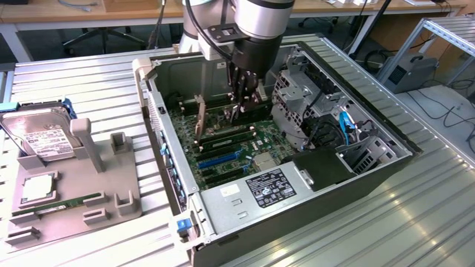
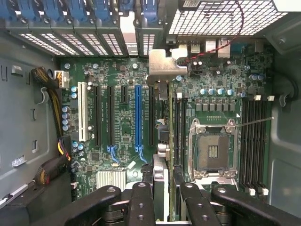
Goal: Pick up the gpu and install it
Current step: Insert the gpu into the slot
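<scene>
A ribbed aluminium table carries an open grey steel computer case at the centre of the exterior view. The case holds a green motherboard with a long blue slot, a square CPU socket, and a boxy power supply whose black label is too small to read. At the exterior view's left, a grey moulded holder cradles a silver hard drive with a white label and a narrow green memory stick. Inside the case, the gripper is clamped on the gpu, a thin card with a silver bracket, upright over the motherboard near the blue slot.
</scene>
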Available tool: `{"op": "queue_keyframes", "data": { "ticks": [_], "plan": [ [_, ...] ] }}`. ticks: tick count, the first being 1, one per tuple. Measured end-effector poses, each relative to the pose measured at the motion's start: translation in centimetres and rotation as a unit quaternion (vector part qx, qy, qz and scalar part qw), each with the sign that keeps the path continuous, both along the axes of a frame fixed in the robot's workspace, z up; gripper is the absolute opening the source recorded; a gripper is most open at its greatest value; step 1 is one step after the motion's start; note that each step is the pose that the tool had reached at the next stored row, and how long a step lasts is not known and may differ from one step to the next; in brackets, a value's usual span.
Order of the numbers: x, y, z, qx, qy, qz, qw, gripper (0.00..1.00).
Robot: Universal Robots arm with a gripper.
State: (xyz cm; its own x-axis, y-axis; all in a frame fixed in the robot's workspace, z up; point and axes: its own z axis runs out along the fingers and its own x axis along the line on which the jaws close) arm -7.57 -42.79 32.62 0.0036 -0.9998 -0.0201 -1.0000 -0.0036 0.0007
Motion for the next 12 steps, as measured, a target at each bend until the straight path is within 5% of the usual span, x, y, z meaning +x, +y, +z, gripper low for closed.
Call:
{"op": "queue_keyframes", "data": {
  "ticks": [6,12],
  "plan": [
    [-0.05,-0.02,-0.09,0.0,0.0001,-0.007,1.0,0.27],
    [-0.05,-0.02,-0.2,-0.0001,0.0001,-0.057,0.9984,0.27]
  ]
}}
